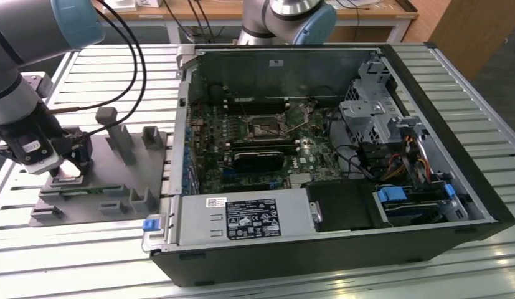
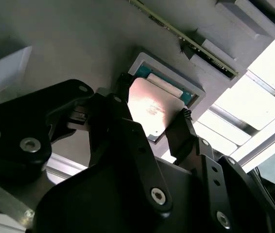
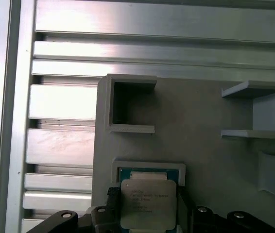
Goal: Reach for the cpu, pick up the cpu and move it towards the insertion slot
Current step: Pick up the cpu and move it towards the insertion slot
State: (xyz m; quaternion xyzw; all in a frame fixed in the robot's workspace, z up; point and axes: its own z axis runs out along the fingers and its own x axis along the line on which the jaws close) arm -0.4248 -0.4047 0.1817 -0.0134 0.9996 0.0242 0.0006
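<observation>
Broadly, a slatted aluminium table [image 1: 116,68] carries everything, its flat rails giving a steady base for both the open computer case [image 1: 324,261] and the grey plastic fixture [image 1: 116,187] beside it on the exterior view's left. The case lies on its side with the cover off, so the green motherboard [image 1: 207,149] faces upward and can be reached from above. The insertion slot [image 1: 264,128], a small dark square socket with a shiny frame, sits in the upper middle of that board, well apart from the fixture. The arm [image 1: 16,93] hangs over the fixture with the gripper [image 1: 65,167] pointing straight down, an approach that suits a thin flat part lying face up. On the fixture a shallow framed recess [image 3: 149,167] is shaped to keep the chip square and in a known spot. In both wrist views the black fingers [image 2: 183,126] are drawn in against two opposite edges of the cpu [image 3: 148,201], so the gripper is nearly closed and has the chip pinched by its sides, leaving the silvery top untouched. The cpu appears to sit slightly proud of its recess, with teal lining showing beyond one edge, so I judge the pick is made but the carry to the slot is barely begun.
</observation>
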